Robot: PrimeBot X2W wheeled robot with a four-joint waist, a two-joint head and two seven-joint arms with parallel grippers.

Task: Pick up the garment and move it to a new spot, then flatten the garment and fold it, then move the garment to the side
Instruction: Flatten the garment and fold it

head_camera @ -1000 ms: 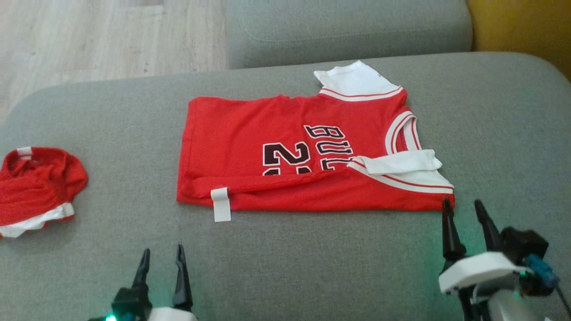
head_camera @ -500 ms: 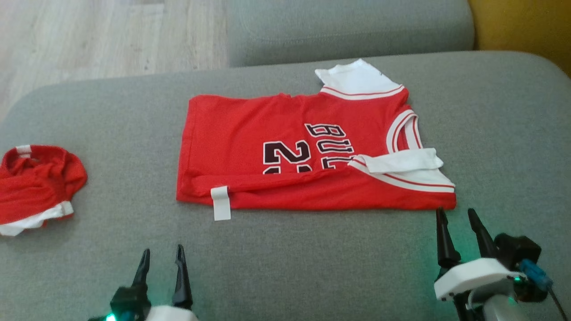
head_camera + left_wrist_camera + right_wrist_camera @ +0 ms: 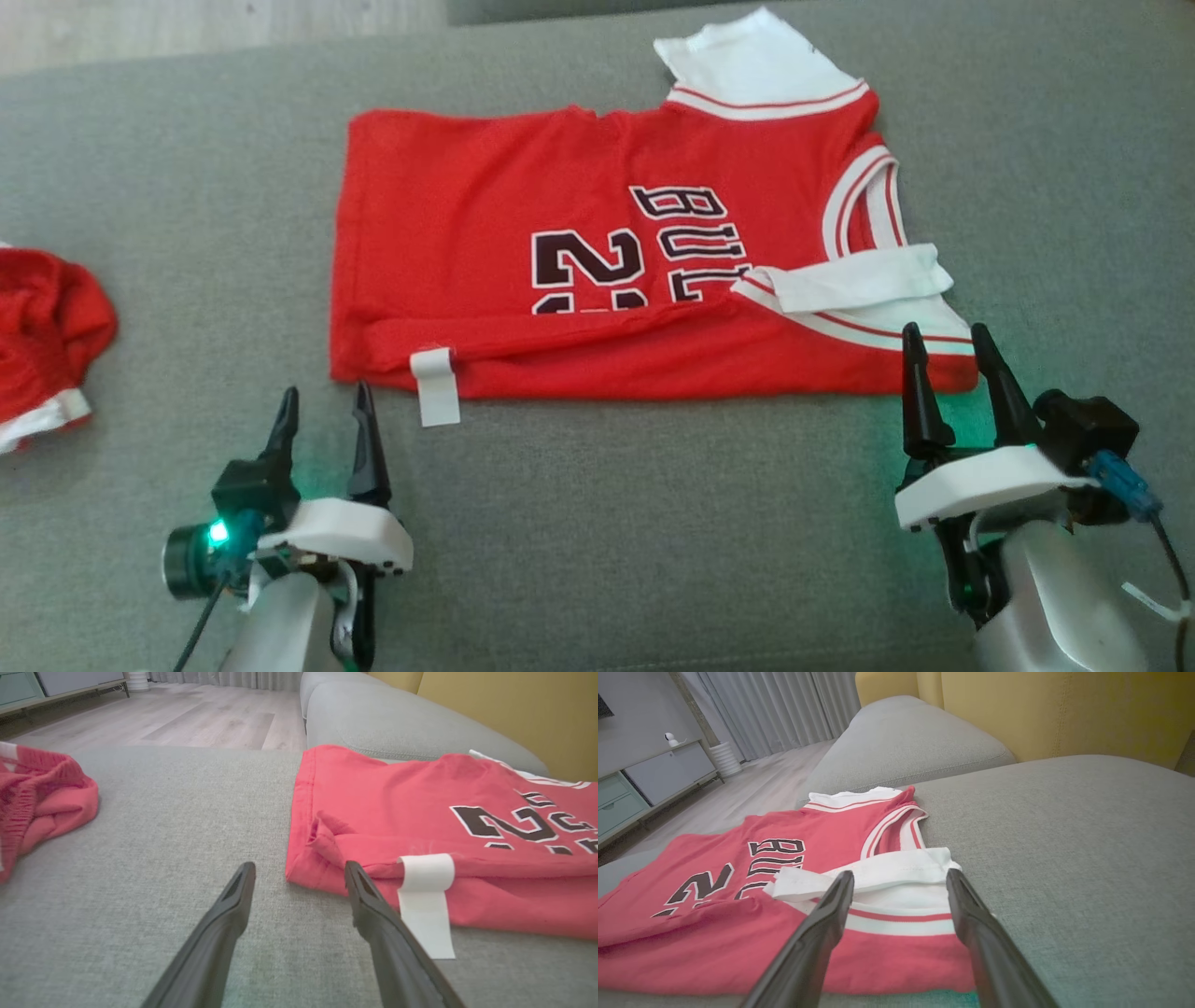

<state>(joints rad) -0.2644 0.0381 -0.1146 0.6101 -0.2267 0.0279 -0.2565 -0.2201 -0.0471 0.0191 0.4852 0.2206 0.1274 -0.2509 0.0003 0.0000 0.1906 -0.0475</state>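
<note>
Left gripper (image 3: 324, 392), right gripper (image 3: 944, 330) nearer garment (image 3: 467, 205), lying crosswise, collar (image 3: 864, 201) right

**Three Cameras, One Red Shirt**

The head camera looks down from high up, behind both grippers. It sees the left gripper (image 3: 325, 390), the right gripper (image 3: 944, 329) and the whole garment (image 3: 560, 187) just past their tips on the grey cushion (image 3: 653, 523).

The left wrist camera sits low behind the left gripper, very near the cushion. It looks along the fingers at the garment's bottom corner, with the wood floor (image 3: 187, 714) far ahead.

The right wrist camera sits low behind the right gripper. It looks over the garment's white sleeve end toward the curtains (image 3: 784, 704).

All three views share the garment's dark number. The head and left wrist views share a small red heap (image 3: 47, 327), off to the left gripper's left.
</note>
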